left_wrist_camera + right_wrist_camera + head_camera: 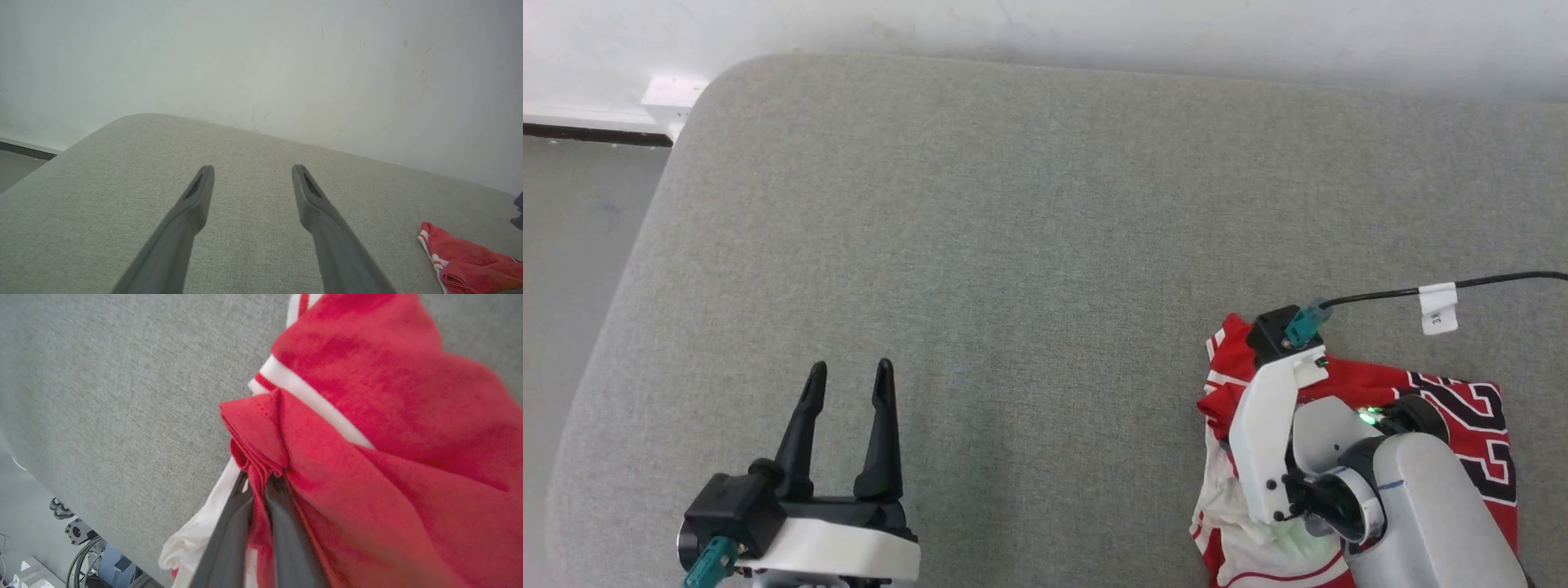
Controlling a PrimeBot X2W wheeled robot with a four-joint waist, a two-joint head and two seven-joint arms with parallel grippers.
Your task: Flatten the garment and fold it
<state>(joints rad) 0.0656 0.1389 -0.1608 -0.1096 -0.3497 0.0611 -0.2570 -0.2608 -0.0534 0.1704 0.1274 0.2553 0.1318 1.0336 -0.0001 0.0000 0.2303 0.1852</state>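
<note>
**Red jersey T-shirt (pixel 367 477) bunched up, pinched by my right gripper (pixel 259 484)**

The shirt lies crumpled on the grey padded surface (pixel 1013 245). A gathered red fold is nipped between my right fingers, which are pressed nearly together on it. White sleeve cloth (pixel 204 531) sags just beside them. I judge the fabric light, limp and quick to slump, so spreading it calls for a hem or shoulder corner in each gripper. My left gripper (pixel 849 367) stands spread wide and empty, well apart from the shirt.
</note>
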